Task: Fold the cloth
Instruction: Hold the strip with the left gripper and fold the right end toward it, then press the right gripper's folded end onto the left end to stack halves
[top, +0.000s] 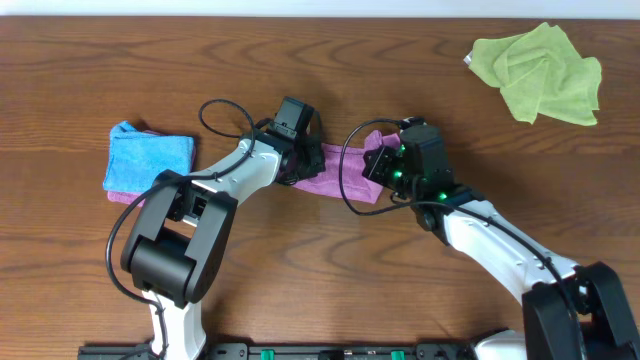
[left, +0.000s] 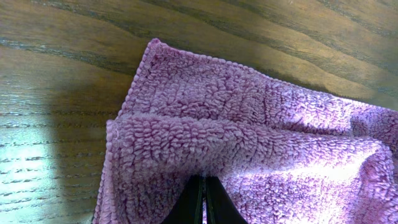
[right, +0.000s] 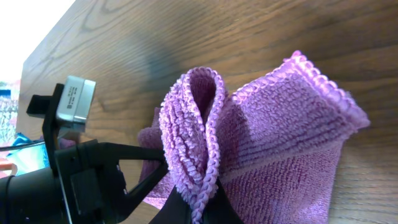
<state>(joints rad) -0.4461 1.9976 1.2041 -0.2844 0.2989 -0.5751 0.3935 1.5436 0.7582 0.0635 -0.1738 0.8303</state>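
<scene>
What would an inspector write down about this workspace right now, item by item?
Surface: wooden table, plain grain, no spills seen.
Job's things: purple cloth mid-table, bunched between the two arms, not yet neatly folded.
Clutter: blue cloth folded at the left; green cloth crumpled near the far right corner.
Grippers: left gripper shut on the purple cloth's edge; right gripper shut on a raised fold of it.
Cables: black cables loop off both arms, one crossing over the purple cloth.
Surroundings: pale strip beyond the far edge; black rail along the near edge; nothing else seen.
</scene>
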